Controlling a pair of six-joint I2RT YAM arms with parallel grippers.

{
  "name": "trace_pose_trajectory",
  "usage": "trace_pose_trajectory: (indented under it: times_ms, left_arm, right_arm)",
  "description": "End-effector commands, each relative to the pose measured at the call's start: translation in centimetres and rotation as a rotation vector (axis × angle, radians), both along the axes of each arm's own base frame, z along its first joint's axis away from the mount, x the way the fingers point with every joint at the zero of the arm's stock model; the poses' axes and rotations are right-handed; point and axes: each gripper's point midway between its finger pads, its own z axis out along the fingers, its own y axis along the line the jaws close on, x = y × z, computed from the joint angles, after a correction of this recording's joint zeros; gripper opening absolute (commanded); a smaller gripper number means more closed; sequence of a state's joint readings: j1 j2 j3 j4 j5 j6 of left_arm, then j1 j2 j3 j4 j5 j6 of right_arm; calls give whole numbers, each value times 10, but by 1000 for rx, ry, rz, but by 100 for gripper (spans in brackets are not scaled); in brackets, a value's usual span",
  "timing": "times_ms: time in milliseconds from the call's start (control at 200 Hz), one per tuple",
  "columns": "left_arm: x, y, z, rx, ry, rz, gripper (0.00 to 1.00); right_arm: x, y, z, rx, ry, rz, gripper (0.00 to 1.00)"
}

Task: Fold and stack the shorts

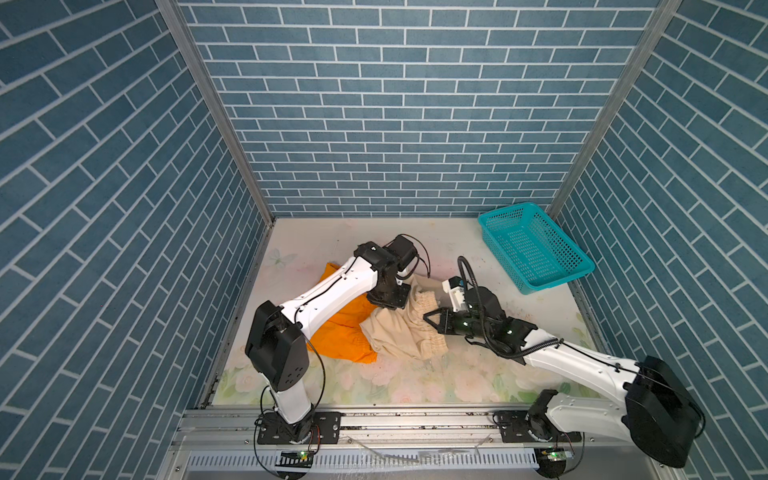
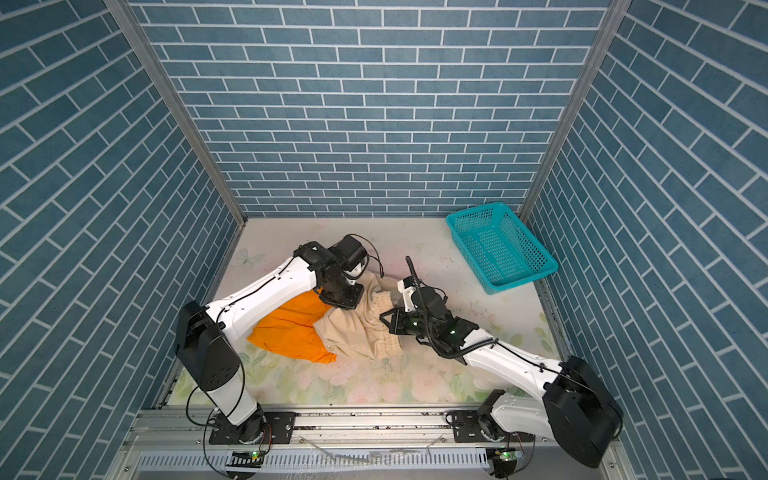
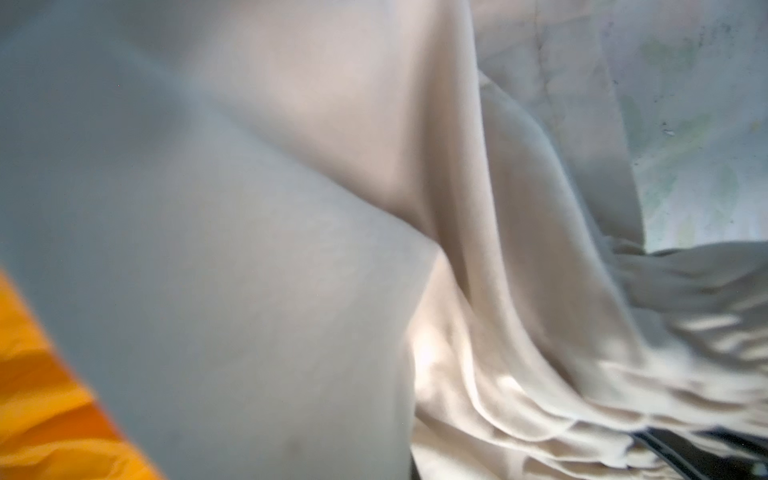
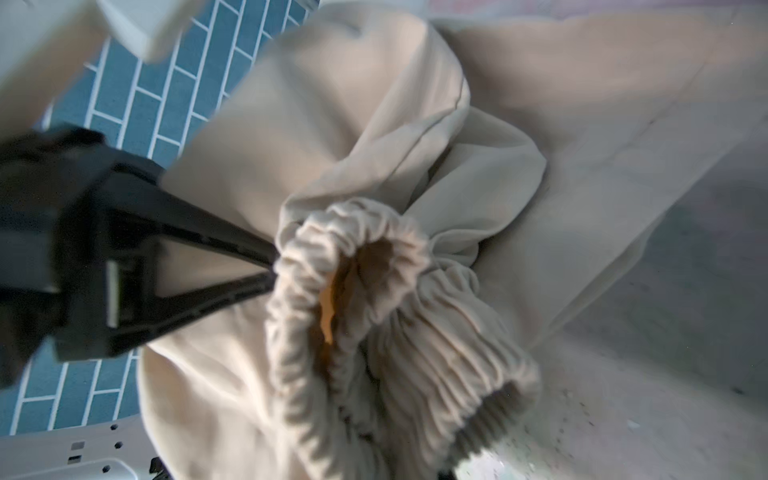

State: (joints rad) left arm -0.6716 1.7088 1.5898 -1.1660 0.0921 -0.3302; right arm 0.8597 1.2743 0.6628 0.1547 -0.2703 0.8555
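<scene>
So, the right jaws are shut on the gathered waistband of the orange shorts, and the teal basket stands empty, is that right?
Not quite: the waistband belongs to the beige shorts, not the orange shorts, as the right wrist view shows. The right jaws are shut on it, and the teal basket stands empty.

a robot lab test cell: blue brick-print panels (image 1: 407, 104) wall three sides between aluminium posts (image 1: 218, 112), a flower-print tabletop (image 1: 415, 382) lies inside, and two white robot arms (image 1: 332, 291) stand bolted to a metal rail (image 1: 415, 420) in front.
</scene>
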Motion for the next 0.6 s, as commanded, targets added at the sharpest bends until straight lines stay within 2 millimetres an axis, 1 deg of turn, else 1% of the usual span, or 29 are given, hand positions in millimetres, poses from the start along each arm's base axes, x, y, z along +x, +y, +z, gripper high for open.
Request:
trace_pose_trajectory:
  times_ms: [0, 80, 145, 180, 250, 280, 310, 400, 460, 505, 530, 560, 595]
  left_arm:
    - [-2, 59, 25, 131, -44, -42, 0]
    - [4, 91, 30, 120, -45, 16, 0]
    - [5, 115, 33, 134, -50, 49, 0]
    - [7, 126, 35, 139, -63, 64, 0]
    - [10, 145, 32, 123, -75, 102, 0]
    - [11, 152, 29, 115, -74, 122, 0]
    - [12, 158, 25, 111, -69, 141, 0]
    - [14, 178, 7, 134, -40, 202, 0]
    - [16, 191, -7, 161, -16, 254, 0]
    - [19, 197, -18, 156, -1, 284, 0]
    - [21, 200, -24, 154, 8, 296, 0]
    - [24, 203, -30, 154, 19, 310, 0]
    - [27, 206, -37, 155, 31, 321, 0]
  right_arm:
    - [14, 43, 33, 69, -142, 27, 0]
    - [18, 76, 43, 106, -181, 72, 0]
    - [19, 100, 47, 115, -205, 104, 0]
    - [20, 110, 46, 113, -216, 114, 0]
    - [21, 126, 35, 103, -210, 126, 0]
    - [22, 133, 31, 107, -202, 136, 0]
    - [22, 138, 23, 102, -182, 140, 0]
    - [18, 153, 5, 123, -126, 170, 0]
    - [19, 154, -3, 120, -108, 162, 0]
    - [22, 154, -7, 110, -110, 148, 0]
    - [22, 155, -11, 105, -102, 149, 7]
    - [22, 157, -15, 103, -85, 153, 18]
    - [22, 157, -18, 97, -69, 154, 26]
